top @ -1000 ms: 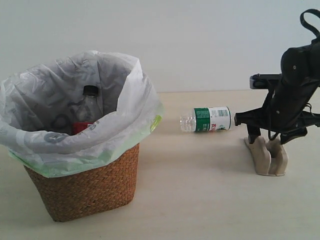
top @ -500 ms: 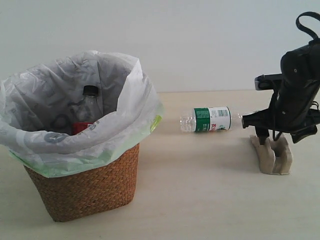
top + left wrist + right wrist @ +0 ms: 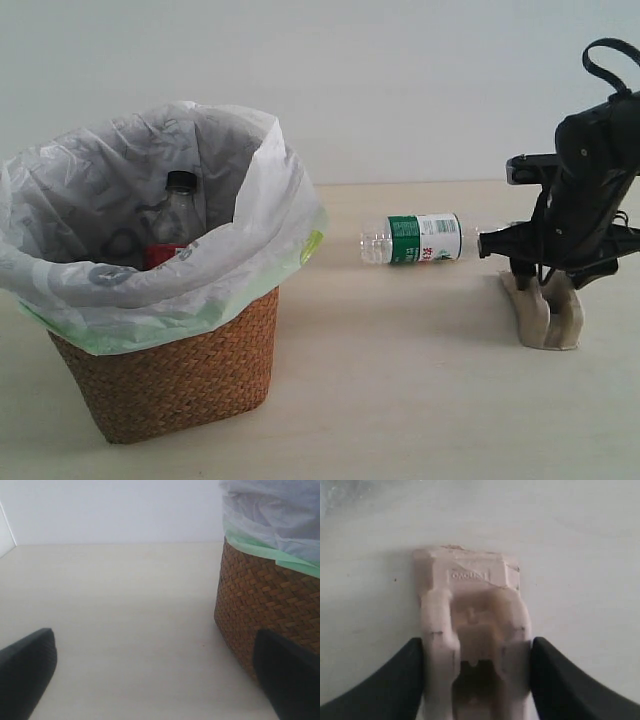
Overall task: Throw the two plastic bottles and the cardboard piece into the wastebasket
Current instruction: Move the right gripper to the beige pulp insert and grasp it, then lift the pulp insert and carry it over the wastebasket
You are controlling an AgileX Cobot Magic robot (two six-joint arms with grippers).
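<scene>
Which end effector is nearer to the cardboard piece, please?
The right. The right end effector straddles the cardboard piece, with a finger close against each side. The left end effector is over by the wastebasket, with no cardboard in its view.

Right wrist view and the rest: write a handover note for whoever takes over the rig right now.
The left gripper is open and empty, beside the wastebasket.
The right gripper is closing on the cardboard piece, which sits on the table.
Done: black-capped bottle is in the wastebasket.
Left: lift and bin the cardboard piece, then the green-label bottle lying on the table.
</scene>
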